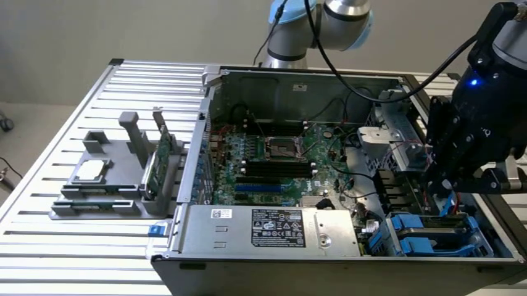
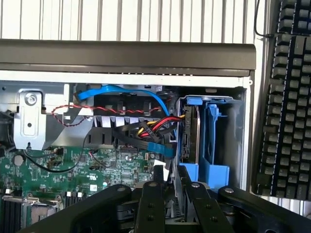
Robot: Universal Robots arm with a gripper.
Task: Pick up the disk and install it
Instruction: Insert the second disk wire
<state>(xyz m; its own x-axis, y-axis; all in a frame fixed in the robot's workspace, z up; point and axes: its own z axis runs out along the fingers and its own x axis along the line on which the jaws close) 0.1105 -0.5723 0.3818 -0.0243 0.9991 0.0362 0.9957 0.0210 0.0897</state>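
**Nearest item:** power supply (image 1: pixel 272 227), a silver box with a black-and-white label. It lies along the near wall of the open computer case (image 1: pixel 329 271), which stands on a slatted metal counter (image 1: pixel 49 246).

**Exterior view's left, on the counter beside the case:** grey fixture (image 1: pixel 91 209). It carries a small square silver chip (image 1: pixel 91 171) lying flat and a thin green circuit card (image 1: pixel 160 157) standing on edge.

**Centre, on the case floor:** green motherboard (image 1: pixel 272 160) with its processor socket (image 1: pixel 278 147) and black memory slots. A silver bracket (image 1: pixel 377 137) stands toward the right.

**Near right corner of the case:** the disk (image 1: pixel 434 221), seated in a blue plastic carrier (image 2: pixel 214 141) in the drive bay.
- Long axis: runs across the exterior view, roughly parallel to the near wall.
- Orientation: the wrist view meets the disk (image 2: pixel 191 131) edge-on, as a thin dark slab set upright between blue walls.

**In the way:**
- A bundle of red, yellow and black cables (image 2: pixel 155 127) with a blue plug lies just beside the disk's inner end, between the bay and the motherboard.
- A flat blue cable (image 2: pixel 121 91) arches over the bundle.

**Exterior view's right:** the tool (image 1: pixel 448 179), black, on the robot arm (image 1: pixel 321 24). It hangs over the case interior just behind the drive bay. In the wrist view the tool (image 2: pixel 170 184) sits near the cable bundle. Its state cannot be told, nor whether it holds anything.

**Outside the case:** dark keyboard (image 2: pixel 286 97).
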